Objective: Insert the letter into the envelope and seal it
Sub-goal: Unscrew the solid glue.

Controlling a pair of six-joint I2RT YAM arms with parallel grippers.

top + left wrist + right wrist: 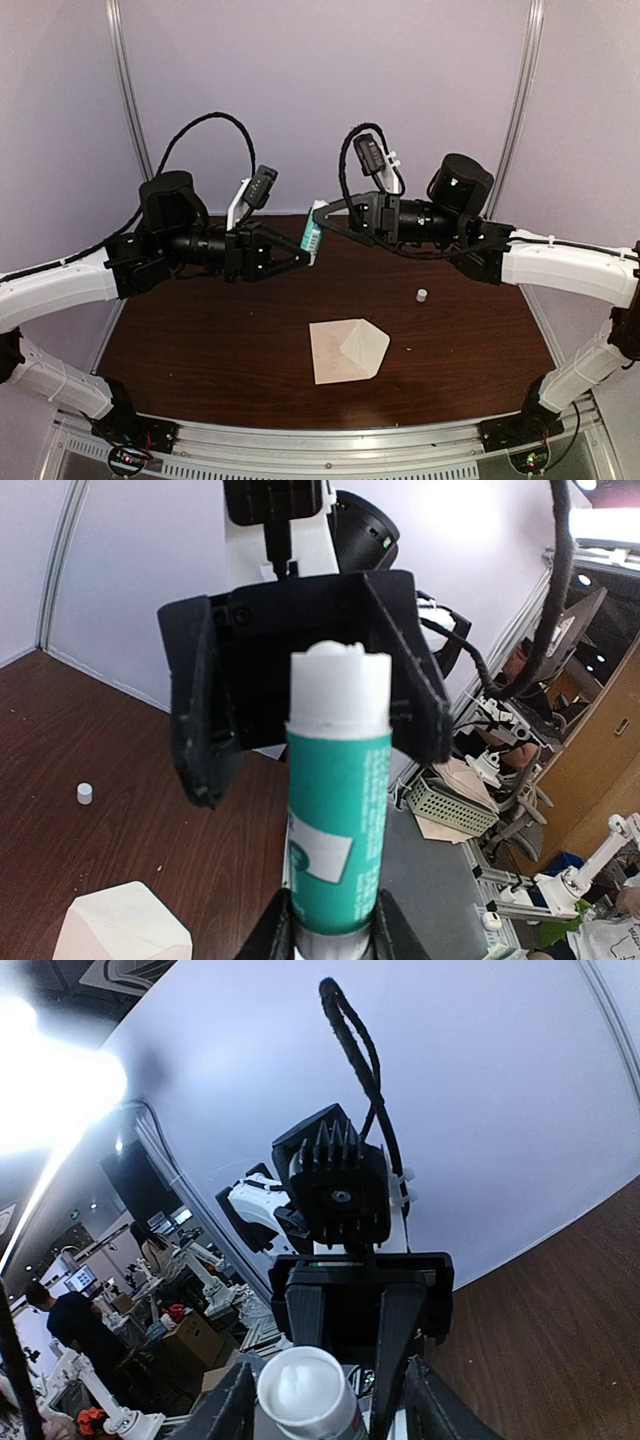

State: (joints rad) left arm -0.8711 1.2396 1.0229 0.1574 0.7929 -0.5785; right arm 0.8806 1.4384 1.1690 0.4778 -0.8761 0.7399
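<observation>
Gripping a teal glue stick (338, 820) by its lower end, the left gripper (305, 252) has its jaws narrowed onto the tube, and the stick's white, uncapped tip points away from its wrist. Both arms are raised in the air, beyond the envelope (347, 350) and above it.

The envelope lies flat on the dark wooden table (200, 340), with nothing touching it. Its pointed triangular flap is on the side toward the right arm. Whether the flap is stuck down cannot be told from these views, nor can it be seen whether a letter is inside.

Facing the left gripper tip to tip, the right gripper (328, 215) has its black fingers (205, 730) spread on either side of the stick's white tip. A gap shows on one side in the left wrist view, so the jaws stand moderately open and grasp nothing.

A small white cap (421, 295) stands upright on the table beyond the envelope and toward the right arm's side, well apart from the envelope and from both grippers.
</observation>
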